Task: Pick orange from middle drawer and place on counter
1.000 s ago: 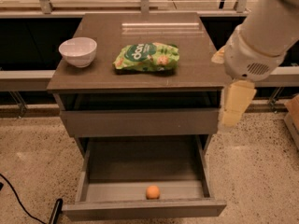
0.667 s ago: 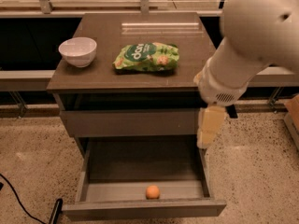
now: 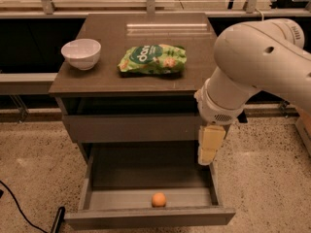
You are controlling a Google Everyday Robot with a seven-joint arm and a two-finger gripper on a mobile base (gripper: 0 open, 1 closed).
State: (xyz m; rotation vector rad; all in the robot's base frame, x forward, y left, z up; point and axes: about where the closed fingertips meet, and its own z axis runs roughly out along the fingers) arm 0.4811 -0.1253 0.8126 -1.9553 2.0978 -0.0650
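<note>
The orange [image 3: 158, 199] lies in the open middle drawer [image 3: 121, 198], near its front panel and slightly right of centre. The drawer is pulled far out below the cabinet. The counter [image 3: 112, 76] is the dark top slab of the cabinet. My gripper [image 3: 208, 152] points down, hanging from the large white arm [image 3: 257, 67]. It is over the drawer's right side wall, above the orange and to its right, apart from it. It holds nothing that I can see.
A white bowl [image 3: 81, 53] stands at the counter's left. A green snack bag [image 3: 153, 58] lies at the counter's middle. A closed drawer front [image 3: 131, 127] sits above the open one. A black cable [image 3: 19, 208] runs over the speckled floor at lower left.
The arm has swung left and lower; the gripper went from beside the cabinet's right edge to over the open drawer's right side. The orange has not moved.
</note>
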